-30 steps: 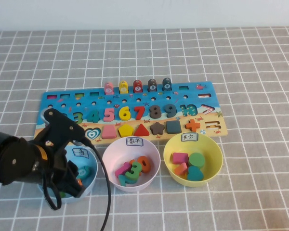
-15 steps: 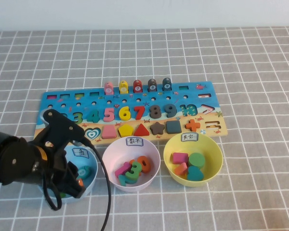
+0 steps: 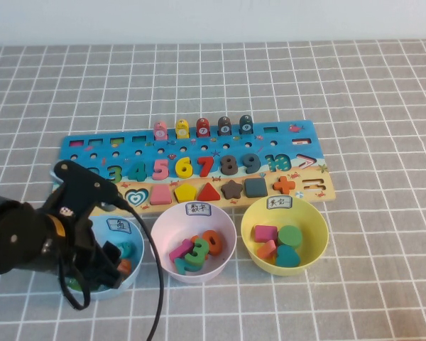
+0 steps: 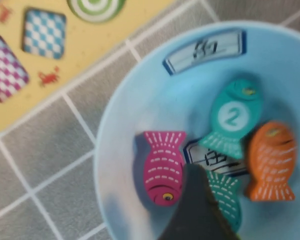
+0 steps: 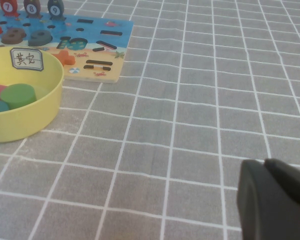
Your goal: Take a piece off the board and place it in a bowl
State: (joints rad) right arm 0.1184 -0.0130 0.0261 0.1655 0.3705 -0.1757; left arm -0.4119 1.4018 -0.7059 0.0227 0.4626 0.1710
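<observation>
Yellow bowl (image 5: 20,107) beside board (image 5: 65,40)

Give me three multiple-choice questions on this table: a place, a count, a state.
1. The left end effector is: A over the pale blue bowl; B over the peg row; C off the table.
2. Bowls before the board: A two; B three; C five.
3. The pink bowl is: A empty; B overturned; C holding number pieces.
Answers: A, it hangs above that bowl's fish; the right end effector hovers over bare cloth near the yellow bowl. B, blue, pink, yellow. C, number pieces lie inside.
</observation>
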